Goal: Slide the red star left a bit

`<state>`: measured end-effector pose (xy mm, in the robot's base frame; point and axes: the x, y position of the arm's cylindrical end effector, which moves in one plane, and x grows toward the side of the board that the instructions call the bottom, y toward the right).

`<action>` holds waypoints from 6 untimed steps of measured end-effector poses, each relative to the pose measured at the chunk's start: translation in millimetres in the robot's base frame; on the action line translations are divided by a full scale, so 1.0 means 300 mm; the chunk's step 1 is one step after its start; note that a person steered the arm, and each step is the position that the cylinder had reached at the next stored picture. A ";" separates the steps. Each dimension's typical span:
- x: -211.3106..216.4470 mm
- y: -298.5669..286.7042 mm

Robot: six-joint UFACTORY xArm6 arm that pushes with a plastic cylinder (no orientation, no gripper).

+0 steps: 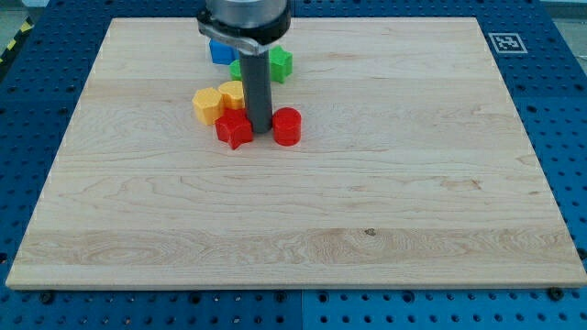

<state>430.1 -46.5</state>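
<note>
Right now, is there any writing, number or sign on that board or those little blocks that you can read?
No readable words or numbers anywhere.
A black-and-white square marker sits at the wooden board's top right corner: a pattern, not text.
The blocks, including the red star beside my tip, carry no labels.

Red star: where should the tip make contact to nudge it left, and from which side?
Push on the red star at its right-facing edge, coming from the view's right. My tip already sits there, in the gap between the star and the red cylinder. The yellow blocks crowd its upper left, so keep the push level.
</note>
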 end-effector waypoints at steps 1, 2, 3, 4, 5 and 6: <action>0.041 0.041; 0.089 0.190; 0.090 0.303; 0.090 0.119; 0.090 -0.184; 0.044 -0.437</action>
